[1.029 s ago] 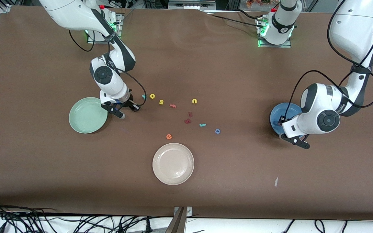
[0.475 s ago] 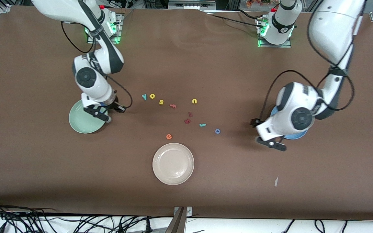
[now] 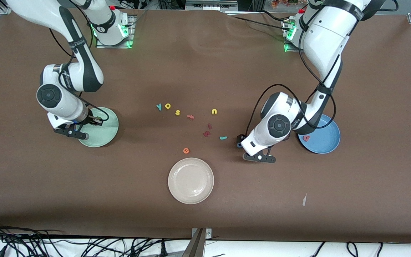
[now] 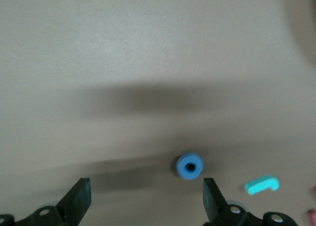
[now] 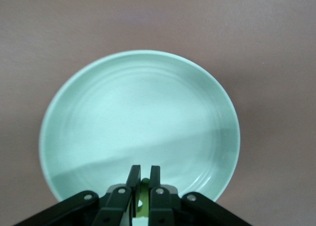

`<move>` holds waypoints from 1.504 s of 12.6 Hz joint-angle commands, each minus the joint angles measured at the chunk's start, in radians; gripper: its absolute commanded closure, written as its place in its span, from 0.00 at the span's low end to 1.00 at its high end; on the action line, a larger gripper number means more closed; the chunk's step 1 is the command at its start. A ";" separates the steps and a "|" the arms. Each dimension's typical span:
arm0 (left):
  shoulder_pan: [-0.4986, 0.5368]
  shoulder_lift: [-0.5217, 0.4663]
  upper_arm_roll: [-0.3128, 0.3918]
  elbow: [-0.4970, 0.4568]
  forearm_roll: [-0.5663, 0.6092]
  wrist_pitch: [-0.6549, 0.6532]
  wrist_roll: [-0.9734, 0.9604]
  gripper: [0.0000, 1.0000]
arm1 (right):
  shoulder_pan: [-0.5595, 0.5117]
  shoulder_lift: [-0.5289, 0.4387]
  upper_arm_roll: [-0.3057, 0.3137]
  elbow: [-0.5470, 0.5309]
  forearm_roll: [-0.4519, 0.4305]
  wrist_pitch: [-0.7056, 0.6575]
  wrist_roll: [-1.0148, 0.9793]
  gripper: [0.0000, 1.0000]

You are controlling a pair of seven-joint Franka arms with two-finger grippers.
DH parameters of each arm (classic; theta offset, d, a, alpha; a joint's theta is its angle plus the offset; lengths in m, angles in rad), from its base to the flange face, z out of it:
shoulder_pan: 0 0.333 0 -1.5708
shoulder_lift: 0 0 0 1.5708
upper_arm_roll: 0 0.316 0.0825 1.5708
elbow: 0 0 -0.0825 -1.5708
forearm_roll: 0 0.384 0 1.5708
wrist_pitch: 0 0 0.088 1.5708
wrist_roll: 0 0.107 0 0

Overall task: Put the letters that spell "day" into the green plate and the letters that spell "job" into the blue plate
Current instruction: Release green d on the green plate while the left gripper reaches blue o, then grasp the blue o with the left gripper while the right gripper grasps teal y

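Your left gripper is hovering, jaws wide, over the small blue foam ring o mid-table; light and squashy, it wants pinching across its rim. Your right gripper is pinching the green foam d over the pale mint-green round plate.

I count three plates: green plate, cream plate, blue plate. Plus twelve foam letters, counting the green d.

Even overhead light; blurred left-wrist view.
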 commanded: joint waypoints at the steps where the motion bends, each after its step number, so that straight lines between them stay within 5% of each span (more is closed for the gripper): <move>1: -0.054 0.068 0.021 0.110 -0.015 -0.006 -0.089 0.00 | 0.005 -0.003 0.002 0.000 -0.005 -0.014 -0.018 0.11; 4: -0.115 0.088 0.078 0.119 -0.015 -0.002 -0.132 0.12 | 0.008 -0.029 0.014 0.003 0.007 -0.050 0.006 0.01; 6: -0.169 0.100 0.136 0.119 -0.015 0.006 -0.138 0.25 | 0.008 -0.055 0.080 -0.001 0.010 -0.095 0.113 0.05; 12: -0.173 0.103 0.136 0.118 -0.017 0.006 -0.140 0.63 | 0.008 -0.086 0.291 -0.044 0.010 -0.081 0.595 0.03; 15: -0.173 0.103 0.136 0.118 -0.015 0.005 -0.140 0.88 | 0.016 -0.072 0.377 -0.139 0.009 0.117 0.869 0.03; 19: -0.141 0.065 0.138 0.118 -0.011 -0.040 -0.126 0.99 | 0.042 0.000 0.433 -0.197 0.009 0.307 1.109 0.03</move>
